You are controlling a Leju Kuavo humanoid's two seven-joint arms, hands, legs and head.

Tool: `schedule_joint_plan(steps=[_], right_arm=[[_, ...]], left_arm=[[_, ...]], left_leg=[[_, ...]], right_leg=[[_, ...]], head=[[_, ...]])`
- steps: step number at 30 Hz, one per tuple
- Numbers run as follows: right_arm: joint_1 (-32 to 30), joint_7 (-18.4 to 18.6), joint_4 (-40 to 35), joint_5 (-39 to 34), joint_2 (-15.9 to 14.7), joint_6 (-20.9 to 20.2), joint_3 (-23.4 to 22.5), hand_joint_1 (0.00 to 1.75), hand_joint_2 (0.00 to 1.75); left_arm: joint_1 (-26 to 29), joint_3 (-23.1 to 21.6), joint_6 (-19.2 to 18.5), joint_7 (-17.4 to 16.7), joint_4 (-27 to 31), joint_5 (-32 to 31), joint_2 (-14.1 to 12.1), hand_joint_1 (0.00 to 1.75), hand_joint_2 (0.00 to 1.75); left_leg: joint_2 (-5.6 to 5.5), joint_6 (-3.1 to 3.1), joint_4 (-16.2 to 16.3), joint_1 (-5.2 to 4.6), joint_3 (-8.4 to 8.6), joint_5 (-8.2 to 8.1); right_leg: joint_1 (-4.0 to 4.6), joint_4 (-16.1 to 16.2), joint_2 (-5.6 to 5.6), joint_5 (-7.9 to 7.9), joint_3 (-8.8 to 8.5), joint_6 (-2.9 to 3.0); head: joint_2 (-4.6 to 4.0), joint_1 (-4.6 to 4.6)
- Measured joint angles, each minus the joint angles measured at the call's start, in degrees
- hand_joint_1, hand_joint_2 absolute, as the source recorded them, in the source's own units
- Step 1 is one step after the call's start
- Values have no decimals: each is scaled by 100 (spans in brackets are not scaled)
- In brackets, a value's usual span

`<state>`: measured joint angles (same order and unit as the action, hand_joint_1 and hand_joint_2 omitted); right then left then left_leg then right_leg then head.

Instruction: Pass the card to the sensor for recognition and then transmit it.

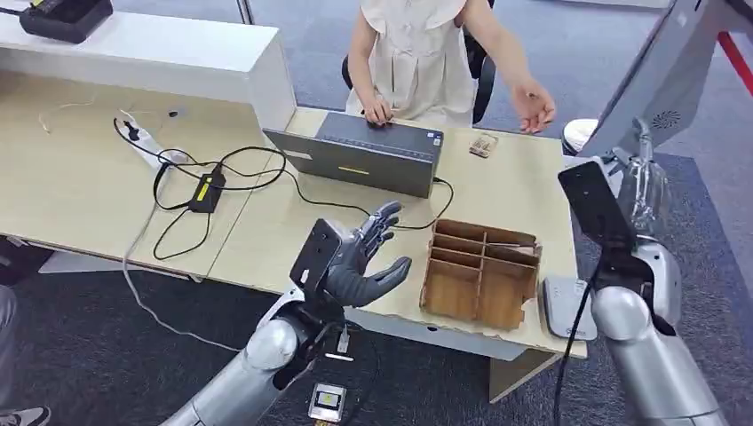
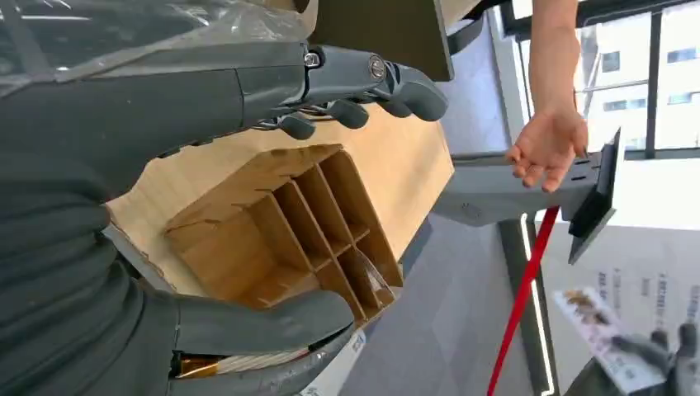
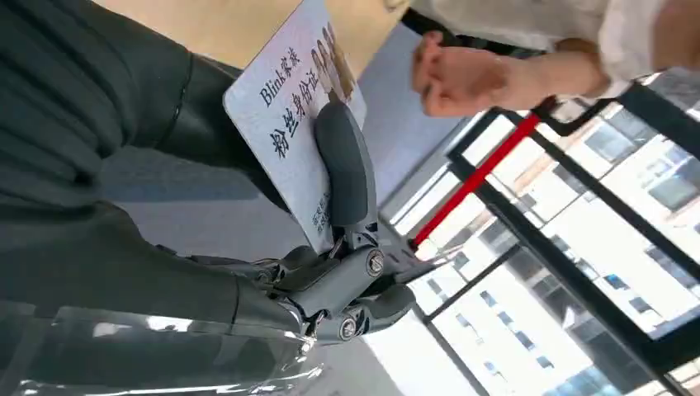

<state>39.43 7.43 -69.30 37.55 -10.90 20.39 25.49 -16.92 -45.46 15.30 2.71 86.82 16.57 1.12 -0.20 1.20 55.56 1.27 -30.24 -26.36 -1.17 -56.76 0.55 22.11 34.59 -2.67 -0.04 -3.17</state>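
Note:
In the right wrist view my right hand point(image 3: 330, 247) pinches the card point(image 3: 289, 124), pale with printed text, the thumb pressed across its face. In the head view that hand point(image 1: 641, 185) is raised past the table's right edge, below a person's open hand point(image 1: 535, 108) and apart from it. The left wrist view catches the card point(image 2: 607, 334) far off. A flat grey reader point(image 1: 566, 309) lies on the table's front right corner. My left hand point(image 1: 357, 259) hovers with fingers spread, holding nothing, over the table's front edge, left of the wooden organiser point(image 1: 479, 273).
A person sits behind the table with one hand on a dark laptop point(image 1: 368, 155). Black cables and an adapter point(image 1: 209, 191) trail across the left of the table point(image 1: 107, 177). A grey kiosk screen point(image 1: 666, 75) stands at the far right. A small device point(image 1: 326, 402) lies on the floor.

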Motion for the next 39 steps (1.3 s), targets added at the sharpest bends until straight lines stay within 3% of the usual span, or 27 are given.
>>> schedule_joint_plan(steps=[14, 23, 31, 32, 33, 34, 39], right_arm=[[1527, -479, 2005, -111, 1057, -417, 684, 175, 175], [2059, -411, 3168, -37, 1514, -456, 961, 175, 175], [2245, -135, 3761, 44, 1687, -516, 1158, 173, 175], [2262, -116, 3816, 46, 1702, -516, 1176, 155, 175], [2281, -87, 3858, 48, 1711, -516, 1193, 155, 175], [2303, -74, 3907, 48, 1713, -516, 1213, 0, 175], [2340, -41, 4107, 18, 1750, -487, 1294, 0, 175]], left_arm=[[-153, -199, -22, 20, -120, 107, 37, 0, 175], [-225, -297, 133, -22, -192, 153, 59, 0, 175], [-226, -325, 271, -52, -194, 203, 55, 0, 175], [-226, -326, 282, -63, -194, 203, 52, 0, 175], [-226, -326, 293, -74, -194, 203, 48, 0, 175], [-224, -328, 304, -79, -194, 203, 39, 0, 175], [-221, -334, 304, -105, -194, 203, 6, 0, 175]], left_leg=[[-5, 1, 0, 1, -6, 1], [-6, 1, 1, 1, -6, 1], [-6, 1, 1, 0, -7, 1], [-6, 1, 1, 0, -7, 1], [-7, 1, 1, 0, -7, 1], [-7, 1, 1, 0, -7, 1], [-6, 1, 1, 0, -6, 0]], right_leg=[[0, -5, -4, 1, 7, 1], [1, -5, -2, 1, 11, 1], [0, -5, -2, 1, 11, 1], [0, -5, -2, 1, 11, 1], [0, -5, -3, 1, 11, 1], [0, -5, -3, 1, 11, 1], [1, -5, -2, 1, 11, 1]], head=[[0, 2], [0, 2], [0, 2], [0, 2], [-2, 2], [-2, 2], [-2, 2]])
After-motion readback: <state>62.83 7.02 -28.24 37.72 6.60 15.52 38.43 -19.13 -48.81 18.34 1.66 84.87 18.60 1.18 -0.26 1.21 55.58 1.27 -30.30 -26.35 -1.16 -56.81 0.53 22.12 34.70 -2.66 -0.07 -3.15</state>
